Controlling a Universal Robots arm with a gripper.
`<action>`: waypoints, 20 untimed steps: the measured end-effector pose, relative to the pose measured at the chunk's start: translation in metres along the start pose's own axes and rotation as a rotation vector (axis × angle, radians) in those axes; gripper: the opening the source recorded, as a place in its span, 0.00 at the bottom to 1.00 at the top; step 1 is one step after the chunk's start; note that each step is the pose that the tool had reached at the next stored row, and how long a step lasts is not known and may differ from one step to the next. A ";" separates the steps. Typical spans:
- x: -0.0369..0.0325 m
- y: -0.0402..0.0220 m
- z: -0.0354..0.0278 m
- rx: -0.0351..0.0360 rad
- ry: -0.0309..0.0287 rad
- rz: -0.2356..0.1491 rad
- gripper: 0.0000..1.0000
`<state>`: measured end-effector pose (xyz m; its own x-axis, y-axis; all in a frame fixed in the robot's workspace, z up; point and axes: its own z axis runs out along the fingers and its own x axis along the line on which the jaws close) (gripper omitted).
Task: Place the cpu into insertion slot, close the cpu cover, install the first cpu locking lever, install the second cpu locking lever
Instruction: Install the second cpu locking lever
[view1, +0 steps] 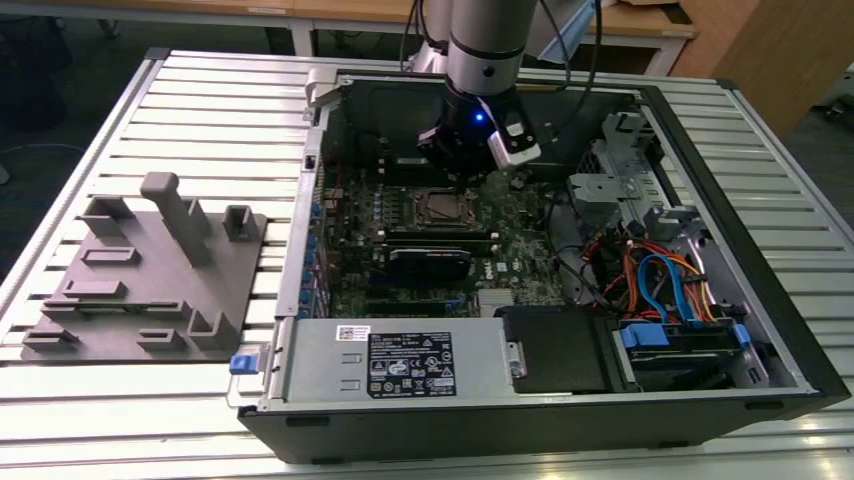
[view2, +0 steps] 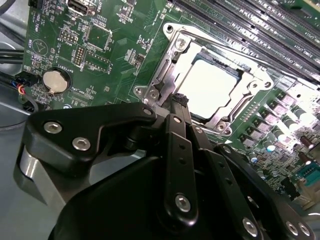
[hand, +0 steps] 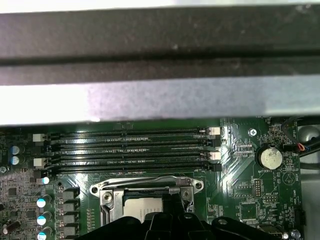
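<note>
The cpu (view2: 210, 85) lies flat in the insertion slot (view1: 441, 207) on the green motherboard, its pale metal top showing. The silvery cpu cover (view2: 250, 87) is folded down around it, framing the chip. My gripper (view2: 180, 100) hangs just above the socket's edge, its black fingers drawn together with nothing seen between them. In the exterior view the gripper (view1: 461, 170) stands over the far side of the socket inside the open computer case. The first wrist view shows the cpu (hand: 142, 210) and cover (hand: 145, 186) partly hidden behind the gripper (hand: 172, 200). I cannot make out how the locking levers lie.
Long black memory slots (hand: 130, 150) run beside the socket, with the case wall (hand: 150, 95) just beyond. A coin battery (view2: 55, 80) sits on the board. A grey fixture plate (view1: 147, 280) lies at the exterior view's left. Cables (view1: 654, 280) and drive bays are at its right.
</note>
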<state>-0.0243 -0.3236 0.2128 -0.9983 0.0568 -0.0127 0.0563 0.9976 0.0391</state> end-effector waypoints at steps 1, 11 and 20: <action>0.0000 -0.0002 0.0000 0.0012 0.0000 0.000 0.10; -0.0002 -0.0038 0.0000 0.0042 0.0001 0.002 0.10; -0.0008 -0.0152 -0.0003 0.0041 0.0033 0.005 0.10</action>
<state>-0.0243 -0.3388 0.2126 -0.9981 0.0614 -0.0092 0.0610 0.9975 0.0350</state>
